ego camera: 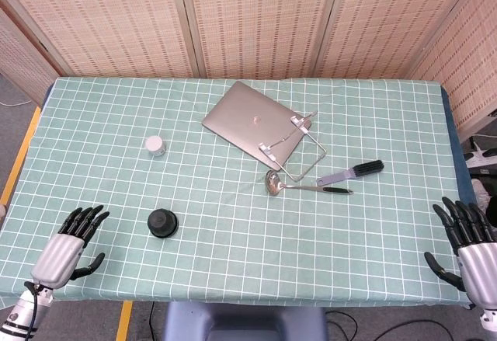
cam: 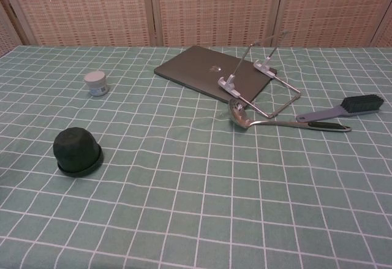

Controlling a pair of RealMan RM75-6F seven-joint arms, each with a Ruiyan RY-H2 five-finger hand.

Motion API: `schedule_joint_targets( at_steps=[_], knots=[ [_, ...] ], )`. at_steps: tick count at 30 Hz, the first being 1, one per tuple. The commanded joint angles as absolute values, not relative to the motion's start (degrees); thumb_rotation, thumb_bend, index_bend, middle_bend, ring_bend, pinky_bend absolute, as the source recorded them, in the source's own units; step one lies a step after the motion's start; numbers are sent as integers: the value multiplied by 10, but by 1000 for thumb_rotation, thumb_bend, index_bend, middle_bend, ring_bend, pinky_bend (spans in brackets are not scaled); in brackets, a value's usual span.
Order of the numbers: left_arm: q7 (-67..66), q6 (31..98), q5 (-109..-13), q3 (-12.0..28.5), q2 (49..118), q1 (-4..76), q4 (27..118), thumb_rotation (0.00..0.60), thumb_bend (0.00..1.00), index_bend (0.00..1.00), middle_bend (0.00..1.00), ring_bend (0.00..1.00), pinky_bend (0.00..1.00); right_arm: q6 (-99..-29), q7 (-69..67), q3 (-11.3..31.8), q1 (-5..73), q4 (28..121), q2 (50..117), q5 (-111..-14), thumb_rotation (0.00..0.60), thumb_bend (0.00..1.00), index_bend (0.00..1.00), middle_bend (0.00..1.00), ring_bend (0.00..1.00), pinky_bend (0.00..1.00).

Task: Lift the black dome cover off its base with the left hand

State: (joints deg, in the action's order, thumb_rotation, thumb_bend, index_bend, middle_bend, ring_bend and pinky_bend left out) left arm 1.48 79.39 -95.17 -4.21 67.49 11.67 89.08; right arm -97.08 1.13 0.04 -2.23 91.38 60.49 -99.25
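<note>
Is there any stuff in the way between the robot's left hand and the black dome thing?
No, nothing visible. Only bare checked tablecloth lies between the left hand and the black dome cover. The small white jar sits farther back, and the ladle and brush lie off toward the other side.

On the table (ego camera: 233, 263), the laptop (ego camera: 247, 120) lies toward the far edge, a wire stand (ego camera: 299, 145) resting on its right end and a ladle (ego camera: 299, 187) just before it with a brush (ego camera: 353, 172) to that ladle's right. A small jar (ego camera: 155, 145) sits left of the laptop; the dome cover (ego camera: 163, 221) sits on its base nearer and left of the laptop. The left hand (ego camera: 74, 241) hovers at the near edge far left of the laptop, the right hand (ego camera: 466, 236) far right.
</note>
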Motion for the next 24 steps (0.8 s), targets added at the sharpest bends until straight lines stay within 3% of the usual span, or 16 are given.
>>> schedule_joint_targets(
  at_steps=[1,7,13,24],
  knots=[
    [34,786,-951,-43,676,121,898,600,352,0,0,0,58,-965,5,-3,-20,914,602,-996,600,224,0,0,0,0],
    [88,758,-998,-35,668,172,909,600,349,0,0,0,92,-970,-3,-6,-21,917,598,-1001,600,224,0,0,0,0],
    [217,568,-986,-27,581,307,1005,600,319,0,0,0,97,-949,-10,-16,-13,918,592,-1010,600,224,0,0,0,0],
    [86,395,-853,28,617,415,1019,600,310,0,0,0,74,-926,-41,-24,-3,924,575,-1007,600,224,0,0,0,0]
  ],
)
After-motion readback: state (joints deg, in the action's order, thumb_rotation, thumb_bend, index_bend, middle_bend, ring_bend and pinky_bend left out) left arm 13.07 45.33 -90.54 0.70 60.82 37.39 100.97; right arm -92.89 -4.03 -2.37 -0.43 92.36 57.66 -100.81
